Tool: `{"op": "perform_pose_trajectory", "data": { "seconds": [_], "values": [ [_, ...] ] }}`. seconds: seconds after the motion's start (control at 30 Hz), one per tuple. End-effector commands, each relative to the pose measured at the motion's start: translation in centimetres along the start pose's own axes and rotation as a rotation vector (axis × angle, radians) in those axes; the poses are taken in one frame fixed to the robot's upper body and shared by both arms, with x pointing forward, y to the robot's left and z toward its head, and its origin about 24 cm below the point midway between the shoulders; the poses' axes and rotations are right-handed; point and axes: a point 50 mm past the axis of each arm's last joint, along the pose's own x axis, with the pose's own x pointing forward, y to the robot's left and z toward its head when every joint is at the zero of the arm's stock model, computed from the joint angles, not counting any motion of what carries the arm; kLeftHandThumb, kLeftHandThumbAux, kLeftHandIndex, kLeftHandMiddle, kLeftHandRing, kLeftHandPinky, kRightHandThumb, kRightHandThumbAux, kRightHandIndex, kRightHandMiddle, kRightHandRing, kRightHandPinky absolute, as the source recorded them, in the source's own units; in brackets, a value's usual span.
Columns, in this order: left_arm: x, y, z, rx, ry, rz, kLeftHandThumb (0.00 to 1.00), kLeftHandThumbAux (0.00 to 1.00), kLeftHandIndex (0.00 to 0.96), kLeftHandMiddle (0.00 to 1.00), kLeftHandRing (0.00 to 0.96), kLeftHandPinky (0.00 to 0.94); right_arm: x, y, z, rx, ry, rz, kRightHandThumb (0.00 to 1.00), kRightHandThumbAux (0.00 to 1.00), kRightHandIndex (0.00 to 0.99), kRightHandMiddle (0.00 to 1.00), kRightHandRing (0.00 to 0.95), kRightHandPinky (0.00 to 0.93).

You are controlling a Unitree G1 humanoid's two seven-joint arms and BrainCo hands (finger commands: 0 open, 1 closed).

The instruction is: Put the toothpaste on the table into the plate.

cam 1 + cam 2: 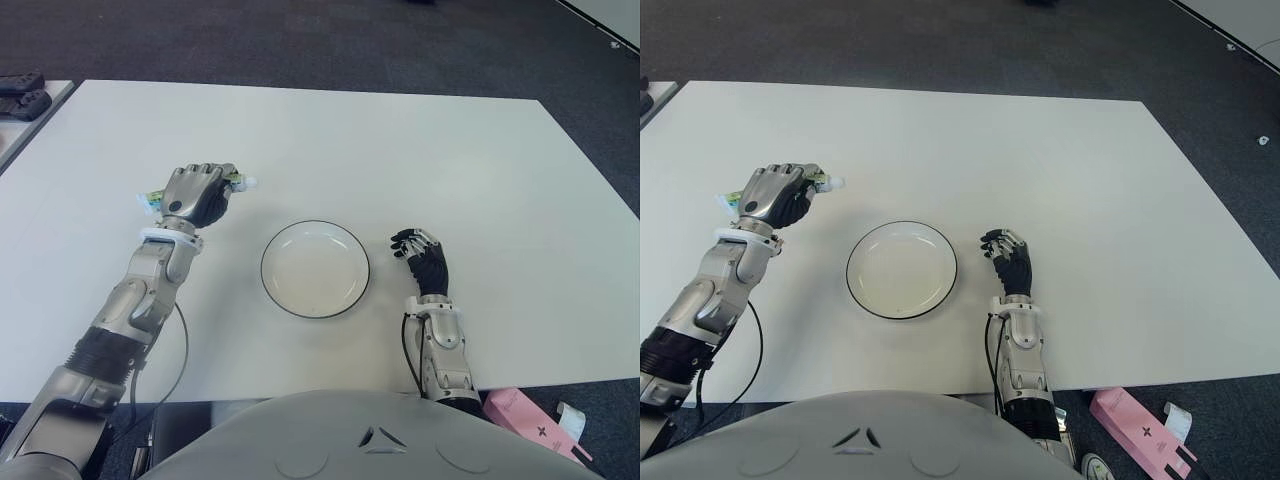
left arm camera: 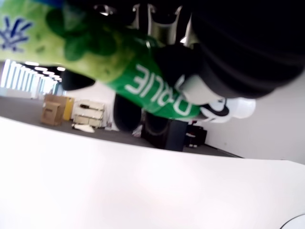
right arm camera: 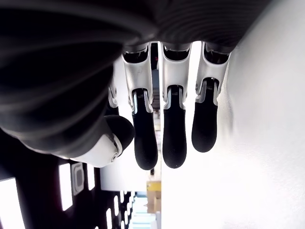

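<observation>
My left hand (image 1: 198, 193) is curled around a green toothpaste tube (image 2: 143, 83) with white lettering, to the left of the plate and slightly beyond it. The tube's white cap (image 1: 247, 183) pokes out toward the plate, and its flat end (image 1: 150, 200) shows on the hand's other side. The wrist view shows the tube held clear above the white table (image 2: 119, 186). The white plate (image 1: 315, 268) with a dark rim sits empty at the table's centre front. My right hand (image 1: 424, 256) shows just right of the plate, fingers relaxed and holding nothing.
The white table (image 1: 400, 150) stretches wide beyond the plate. Dark objects (image 1: 22, 95) lie on a second table at the far left. A pink box (image 1: 525, 420) lies on the floor at the lower right, beyond the table's front edge.
</observation>
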Motion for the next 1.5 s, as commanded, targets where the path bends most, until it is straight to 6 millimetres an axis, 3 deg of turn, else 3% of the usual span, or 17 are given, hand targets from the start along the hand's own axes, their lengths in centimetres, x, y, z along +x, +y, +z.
{"op": "perform_pose_trajectory", "data": {
  "seconds": [0.03, 0.3, 0.8, 1.13, 1.5],
  "values": [
    [-0.3, 0.7, 1.7, -0.012, -0.079, 0.059, 0.856, 0.663, 0.415, 0.554, 0.895, 0.871, -0.7, 0.0, -1.9, -0.001, 0.111, -0.006, 0.709, 0.731, 0.429, 0.492, 0.49, 0.493],
    [-0.8, 1.7, 4.0, -0.16, -0.18, 0.088, 0.856, 0.665, 0.409, 0.552, 0.884, 0.856, -0.7, 0.0, -2.0, -0.002, 0.117, -0.009, 0.708, 0.732, 0.428, 0.487, 0.485, 0.487],
    [-1.2, 1.4, 7.6, -0.189, -0.442, 0.06, 0.856, 0.665, 0.404, 0.546, 0.882, 0.862, -0.7, 0.0, -1.9, 0.02, 0.119, -0.009, 0.708, 0.731, 0.428, 0.479, 0.471, 0.476],
    [-1.8, 0.0, 9.8, -0.336, -0.513, -0.168, 0.854, 0.667, 0.402, 0.548, 0.881, 0.872, -0.7, 0.1, -1.8, -0.002, 0.111, -0.01, 0.71, 0.731, 0.428, 0.468, 0.465, 0.471],
    [-1.7, -1.6, 11.0, -0.298, -0.573, -0.338, 0.852, 0.668, 0.399, 0.55, 0.877, 0.868, -0.8, 0.1, -1.9, -0.006, 0.12, -0.016, 0.71, 0.732, 0.428, 0.48, 0.479, 0.486]
  ]
}}
